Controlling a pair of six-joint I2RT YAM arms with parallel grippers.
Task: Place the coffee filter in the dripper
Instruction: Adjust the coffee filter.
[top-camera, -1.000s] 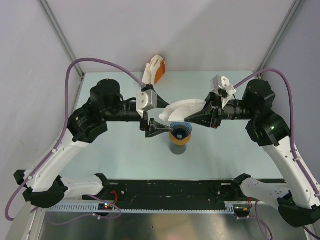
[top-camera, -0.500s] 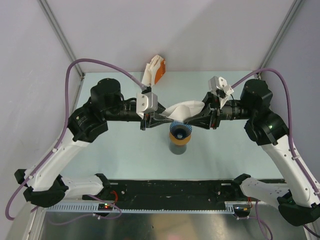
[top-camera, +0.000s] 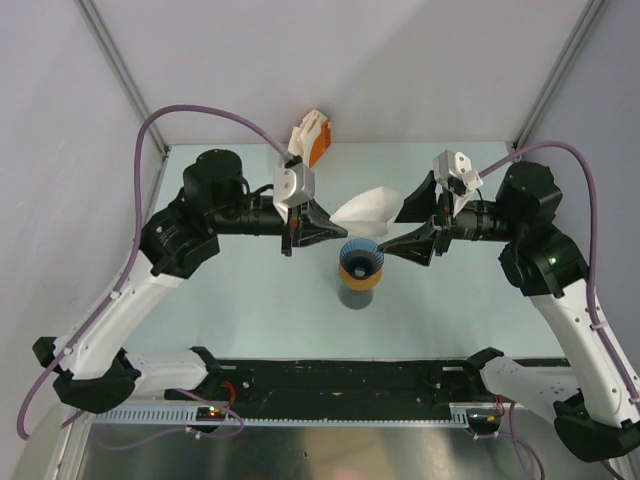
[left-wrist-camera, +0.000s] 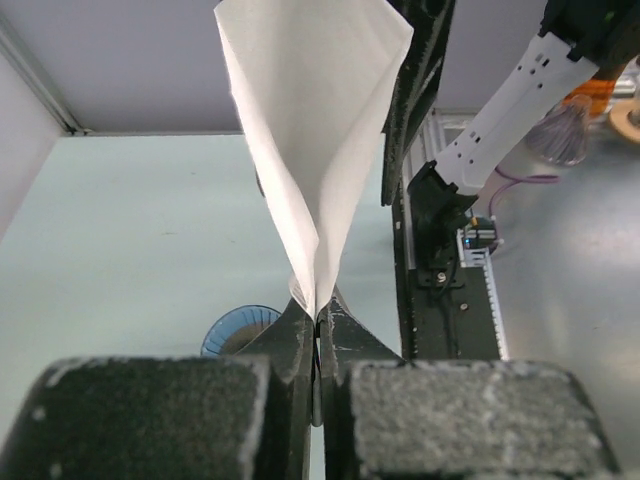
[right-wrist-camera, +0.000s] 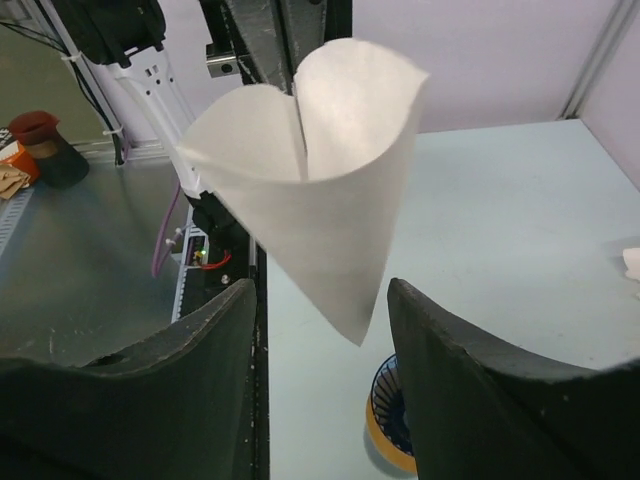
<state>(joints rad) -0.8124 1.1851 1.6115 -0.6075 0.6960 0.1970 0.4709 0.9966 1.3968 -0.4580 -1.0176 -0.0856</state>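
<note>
You have one coffee filter (top-camera: 366, 207), white paper opened into a cone, held in the air just above centre of the top view. It is not in the dripper. The left end effector (top-camera: 326, 222) is closed on the filter's rim. In the left wrist view its two fingers (left-wrist-camera: 296, 345) press together on the paper with no gap, and the filter (left-wrist-camera: 312, 130) fans upward from them.

The right end effector (top-camera: 410, 217) is spread wide and grips nothing. In the right wrist view its two fingers (right-wrist-camera: 205, 340) stand on either side of the filter (right-wrist-camera: 320, 210), with a gap showing on each side.

You have one dripper (top-camera: 360, 257), blue and ribbed, mouth up, just below the filter at frame centre. It sits on one orange ring (top-camera: 360, 279), which rests on one dark grey cup (top-camera: 354, 298) standing on the desk (top-camera: 240, 300). The right wrist view shows the dripper (right-wrist-camera: 396, 398) low in the frame, under and beyond the filter's tip.

Both end effectors crowd the space over the dripper, one at each side of the frame's centre. One orange-and-white object (top-camera: 312, 140) lies at the desk's upper edge, well apart from the cup. A small white scrap (right-wrist-camera: 631, 262) shows on the desk at the right edge of the right wrist view.
</note>
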